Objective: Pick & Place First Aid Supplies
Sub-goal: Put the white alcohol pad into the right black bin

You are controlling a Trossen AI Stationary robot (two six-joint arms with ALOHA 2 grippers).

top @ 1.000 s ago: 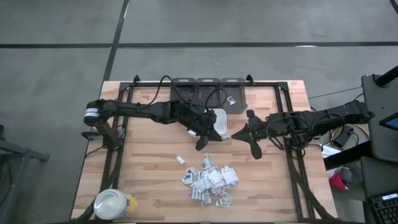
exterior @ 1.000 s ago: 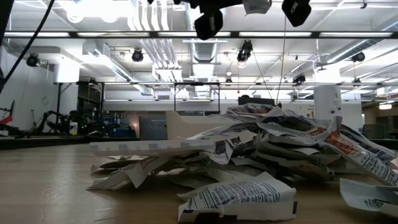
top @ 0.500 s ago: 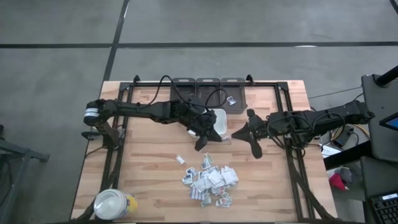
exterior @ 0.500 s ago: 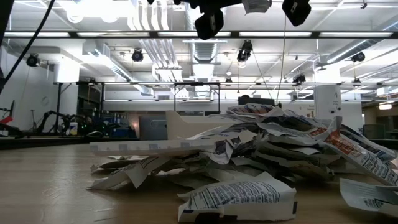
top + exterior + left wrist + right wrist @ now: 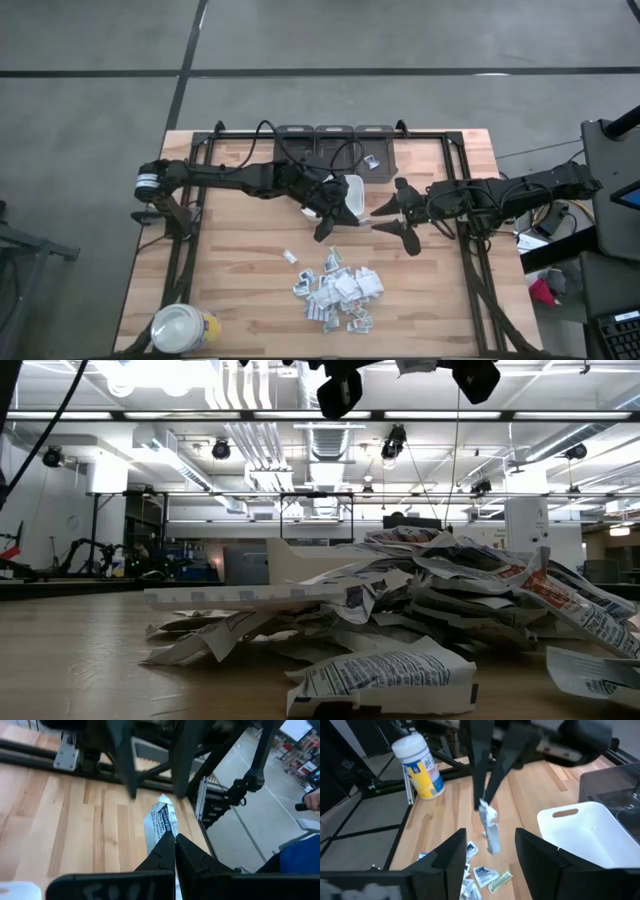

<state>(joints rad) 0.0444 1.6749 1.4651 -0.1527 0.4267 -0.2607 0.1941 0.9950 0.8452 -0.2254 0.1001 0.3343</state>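
Only real change vs a sec ago is the right gripper (image 5: pixel 385 214). Its jaws were together back then, pointing at the left gripper (image 5: pixel 174 840) next to the white tray (image 5: pixel 354 190). Now they're spread wide apart, w/ a clear gap between the two fingers (image 5: pixel 454 851) in the right wrist view. It's still in the same spot. In the low view the dark arm bits up top moved slightly too.

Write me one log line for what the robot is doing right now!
left gripper: jaws shut on a packet, held in the air | right gripper: jaws open, facing the packet | tray: empty | pile: on table
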